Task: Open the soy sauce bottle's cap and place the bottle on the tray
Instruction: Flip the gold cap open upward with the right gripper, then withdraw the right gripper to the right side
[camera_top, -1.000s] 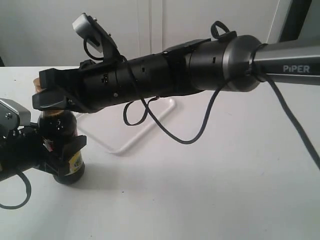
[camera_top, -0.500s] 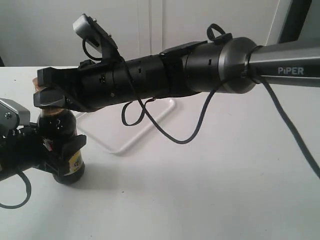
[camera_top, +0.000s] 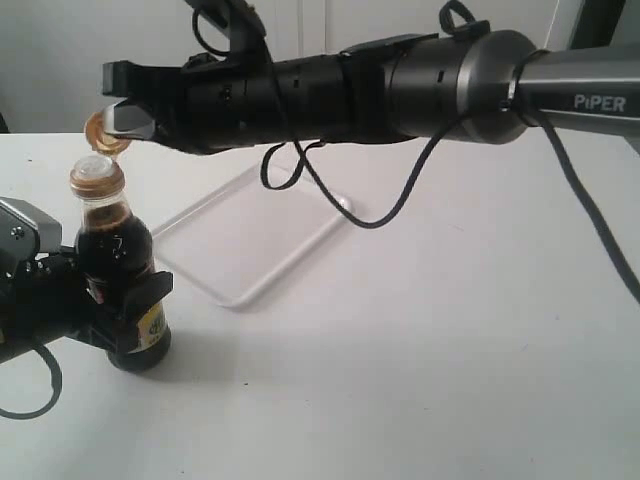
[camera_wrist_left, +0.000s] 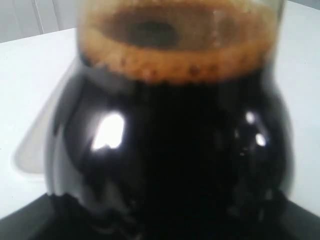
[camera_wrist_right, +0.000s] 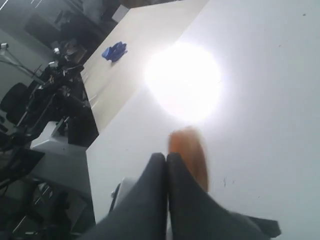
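The left gripper (camera_top: 120, 305) clamps the bottle (camera_top: 118, 270); the right gripper (camera_top: 118, 118), fingers pressed together, touches the flipped cap (camera_top: 102, 132). Tugging further could tip the bottle and spill sauce short of the tray (camera_top: 250, 240)

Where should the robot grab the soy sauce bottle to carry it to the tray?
Around the wide lower body of the soy sauce bottle, from the side, as the left end effector grips it. The bottle stands upright with its cap flipped open, so keeping it level avoids spilling.

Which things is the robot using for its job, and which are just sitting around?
For the job: bottle, cap, tray, left gripper, right gripper.
Just there: table, blue thing, chair.
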